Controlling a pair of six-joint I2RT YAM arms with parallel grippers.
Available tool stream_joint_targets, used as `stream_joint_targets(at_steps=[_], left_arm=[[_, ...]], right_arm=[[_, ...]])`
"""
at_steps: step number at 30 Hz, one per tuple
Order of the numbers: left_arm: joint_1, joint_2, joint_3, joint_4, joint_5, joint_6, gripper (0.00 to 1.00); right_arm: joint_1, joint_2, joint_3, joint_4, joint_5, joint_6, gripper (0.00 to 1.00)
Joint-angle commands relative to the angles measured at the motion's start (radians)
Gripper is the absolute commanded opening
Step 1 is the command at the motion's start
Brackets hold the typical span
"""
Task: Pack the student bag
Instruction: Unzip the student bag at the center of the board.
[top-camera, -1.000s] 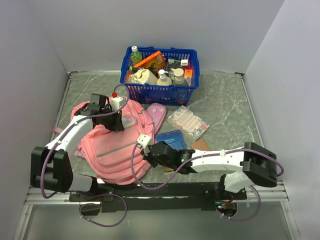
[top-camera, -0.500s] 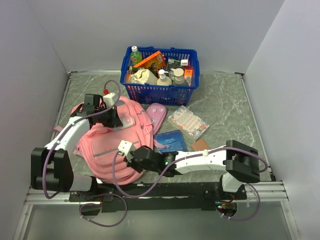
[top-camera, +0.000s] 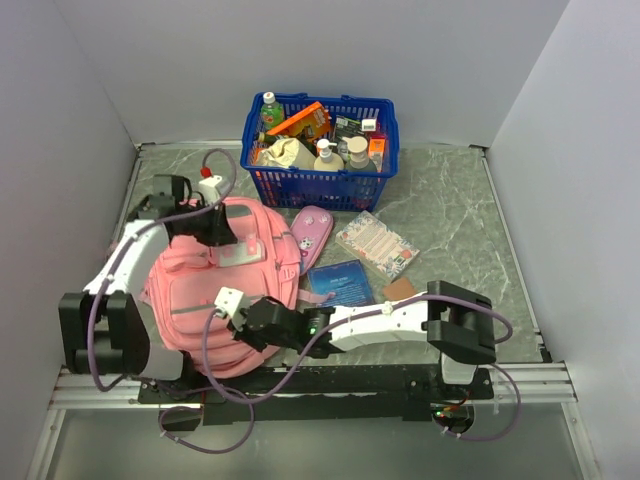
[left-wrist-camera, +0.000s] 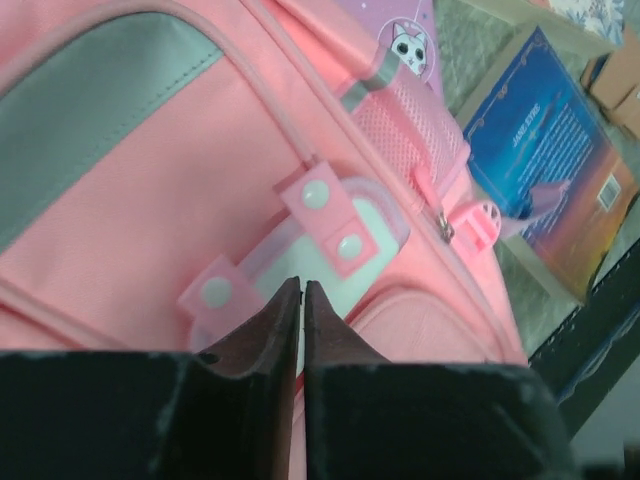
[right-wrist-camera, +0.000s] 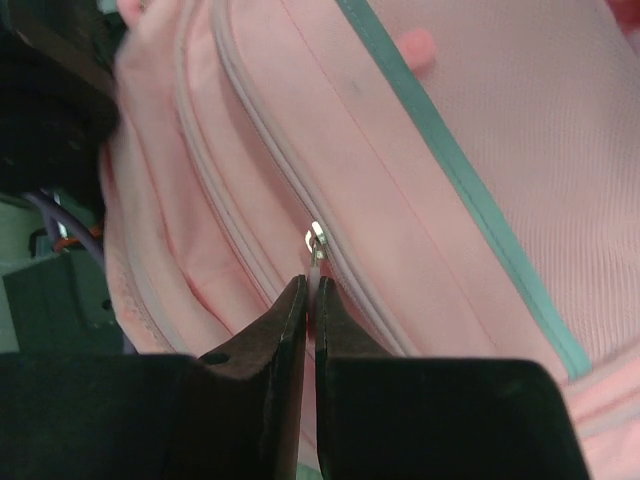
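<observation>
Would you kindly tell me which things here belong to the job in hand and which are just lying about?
In hand: backpack; its zip pull, pinched by the right gripper; left gripper, shut, at the backpack's far end.
To be packed: pencil case, blue book, patterned book.
Lying about: basket.

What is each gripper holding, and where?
Right gripper pinches the zip pull of the pink bag. Left gripper is shut at its white patch; a hold there cannot be told.
</observation>
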Motion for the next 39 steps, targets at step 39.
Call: stream_joint_targets(at_steps=[39], left_arm=[[0.163,0.046,0.115,-0.250,0.051,0.497,0.23]], right_arm=[[-0.250,-0.131,-0.150,0.055,-0.022,0.039,0.00]])
